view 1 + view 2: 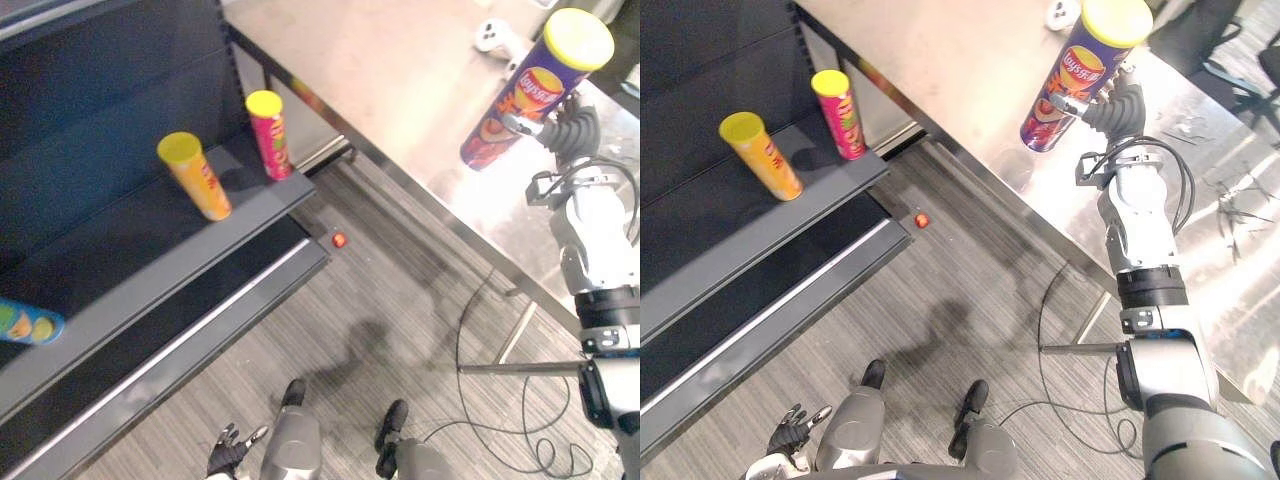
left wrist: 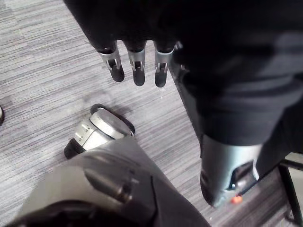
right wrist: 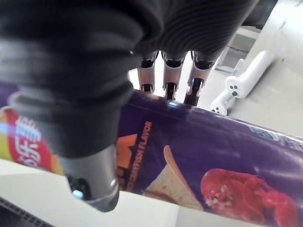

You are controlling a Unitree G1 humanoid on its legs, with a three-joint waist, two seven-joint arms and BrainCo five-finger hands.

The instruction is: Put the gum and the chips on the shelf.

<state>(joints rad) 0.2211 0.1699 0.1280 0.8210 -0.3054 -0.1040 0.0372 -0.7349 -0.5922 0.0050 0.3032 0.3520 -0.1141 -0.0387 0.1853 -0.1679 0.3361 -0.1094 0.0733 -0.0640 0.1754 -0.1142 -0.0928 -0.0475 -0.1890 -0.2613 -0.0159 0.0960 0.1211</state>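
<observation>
The left hand (image 2: 136, 64) hangs by the floor in front of the shelf (image 1: 110, 250), fingers loosely straight and empty. On the shelf are a yellow can (image 1: 195, 176) and a pink can (image 1: 270, 135). Well right of the shelf, over the steel surface (image 1: 400, 80), the right hand (image 1: 1118, 108) has its fingers wrapped round the tilted purple chips can (image 1: 530, 95). The can is probably light, stiff and slick, so a mid-barrel hold suits. Its label pictures a crisp and a crayfish.
</observation>
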